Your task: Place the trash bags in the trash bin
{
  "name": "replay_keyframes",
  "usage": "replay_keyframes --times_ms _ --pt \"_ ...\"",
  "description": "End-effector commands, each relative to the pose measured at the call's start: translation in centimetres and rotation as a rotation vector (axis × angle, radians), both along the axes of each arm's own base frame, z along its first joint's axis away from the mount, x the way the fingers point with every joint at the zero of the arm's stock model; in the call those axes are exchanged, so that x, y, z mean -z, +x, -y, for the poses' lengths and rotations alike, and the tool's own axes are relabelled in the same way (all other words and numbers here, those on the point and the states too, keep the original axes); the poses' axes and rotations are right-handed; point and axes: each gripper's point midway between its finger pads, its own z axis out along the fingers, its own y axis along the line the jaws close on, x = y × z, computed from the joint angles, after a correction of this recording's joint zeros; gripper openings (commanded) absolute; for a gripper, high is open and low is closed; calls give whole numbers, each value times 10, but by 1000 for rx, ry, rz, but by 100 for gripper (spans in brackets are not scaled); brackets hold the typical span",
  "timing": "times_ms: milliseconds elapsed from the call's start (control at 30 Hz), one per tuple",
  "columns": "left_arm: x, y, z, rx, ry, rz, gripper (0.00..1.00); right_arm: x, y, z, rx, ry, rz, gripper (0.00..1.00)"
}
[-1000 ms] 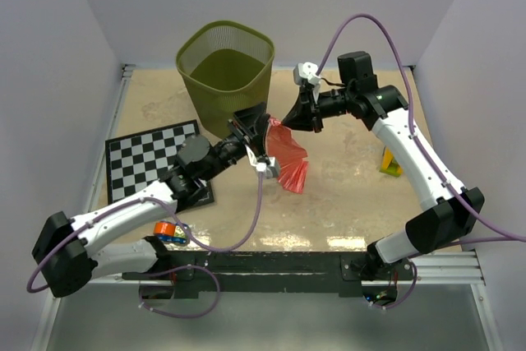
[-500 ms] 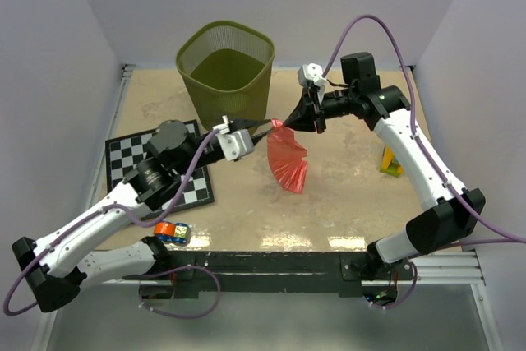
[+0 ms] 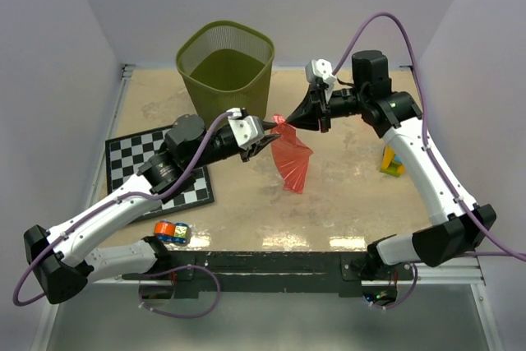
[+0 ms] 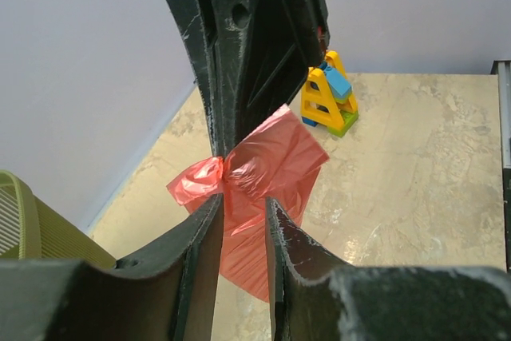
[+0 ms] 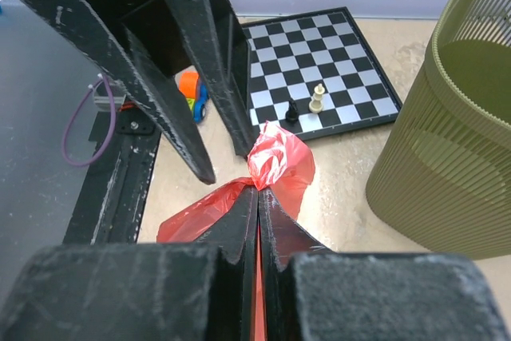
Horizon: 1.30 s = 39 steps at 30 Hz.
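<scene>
Item: trash bag point(image 3: 293, 162), red-pink translucent film, one piece, gathered to a bunched neck at the top and fanning out downward over the counter point(image 3: 345, 203); whether its lower edge rests on the counter cannot be told from above. Location: in the air just beside the front right of the trash bin point(image 3: 215, 96), outside it, not yet over the rim. Holder: right fingers point(image 5: 231, 237), pressed together on the neck with a thin line of red film between them, so the bag's weight appears to hang from this one pinch. Second party: left fingers point(image 4: 200, 237), apart, standing either side of the film just below the neck with a narrow gap; the placing reads as a handover or a second grip being set up, probably because the left arm sits nearer the bin. The two sets of tips meet almost point to point, which leaves little room for either to shift without bumping the other. Bin: olive-green mesh, upright, mouth open, nothing red visible inside. Other stock, not part of the job: chessboard point(image 3: 140, 162) at the left with two chess pieces point(image 5: 318, 97) on it, yellow and blue toy blocks point(image 4: 327, 93) at the right, a small toy car point(image 3: 170, 232) near the front edge. Status, as judged: bag lifted, transfer into the bin not yet done
</scene>
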Motion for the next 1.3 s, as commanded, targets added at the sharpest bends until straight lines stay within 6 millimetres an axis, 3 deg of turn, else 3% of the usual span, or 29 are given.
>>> replay_keyframes --times_ms 0,367,633,1000,1233,1267 --pt "-17 10 1 -32 -66 18 32 -11 -5 0 -4 30 11 0" --pt "-13 14 14 14 -43 33 27 -8 -6 0 -9 35 8 0" --pt "-16 18 10 7 -35 51 0 -1 -6 2 7 23 5 0" --pt "-16 22 -22 -50 -11 51 0 11 18 11 155 -32 -8 0" --pt "-9 15 -16 16 -8 47 0 2 15 10 127 -8 -3 0" --pt "-11 12 -12 42 -14 47 10 1 12 8 114 -2 -9 0"
